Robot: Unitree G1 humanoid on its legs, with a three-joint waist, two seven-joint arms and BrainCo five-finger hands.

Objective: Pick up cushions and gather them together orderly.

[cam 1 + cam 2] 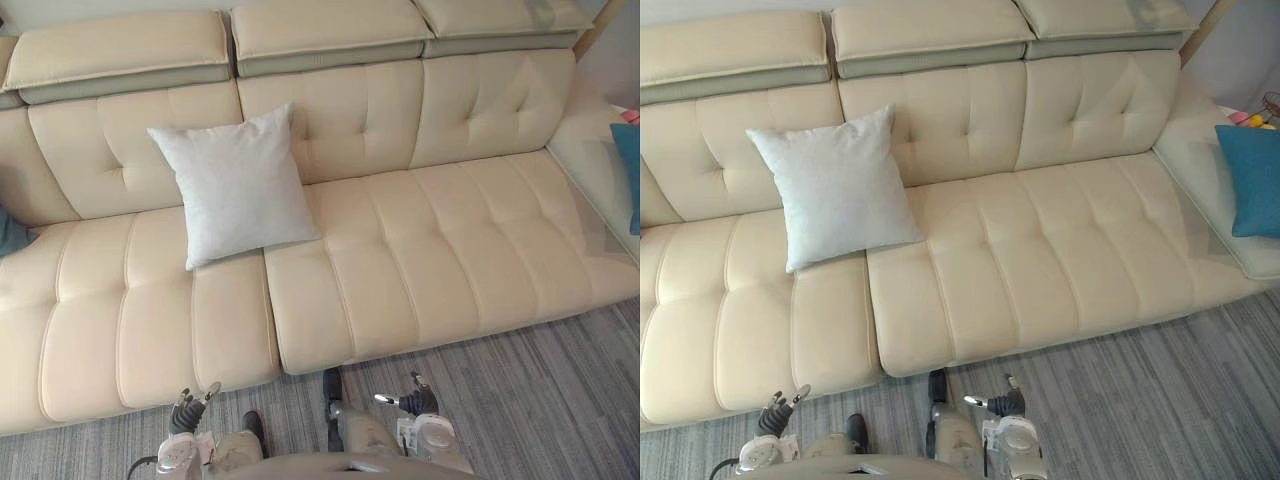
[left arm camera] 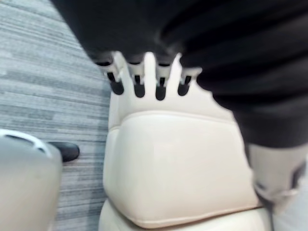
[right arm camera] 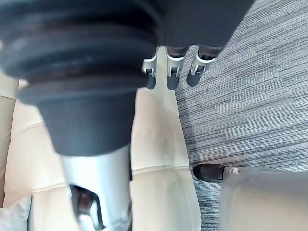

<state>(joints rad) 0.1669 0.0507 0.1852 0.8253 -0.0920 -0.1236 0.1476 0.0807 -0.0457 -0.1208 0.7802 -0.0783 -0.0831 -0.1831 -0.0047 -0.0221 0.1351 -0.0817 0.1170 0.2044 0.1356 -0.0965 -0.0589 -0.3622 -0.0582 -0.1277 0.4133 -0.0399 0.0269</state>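
Observation:
A pale grey square cushion (image 1: 235,185) leans upright against the backrest of the cream sofa (image 1: 430,250), left of its middle. A blue cushion (image 1: 1250,180) lies on the sofa's right wing, far from the grey one. A dark teal cushion corner (image 1: 10,235) peeks in at the left edge. My left hand (image 1: 190,405) and right hand (image 1: 410,400) hang low in front of the sofa's front edge, over the carpet. Both are open and hold nothing. In the wrist views the left hand's fingers (image 2: 144,82) and the right hand's fingers (image 3: 173,72) are relaxed above the seat edge.
Grey striped carpet (image 1: 540,400) runs along the front of the sofa. The seat to the right of the grey cushion is bare. Small colourful objects (image 1: 1250,118) sit behind the blue cushion, and a wooden pole (image 1: 1200,30) slants at the top right.

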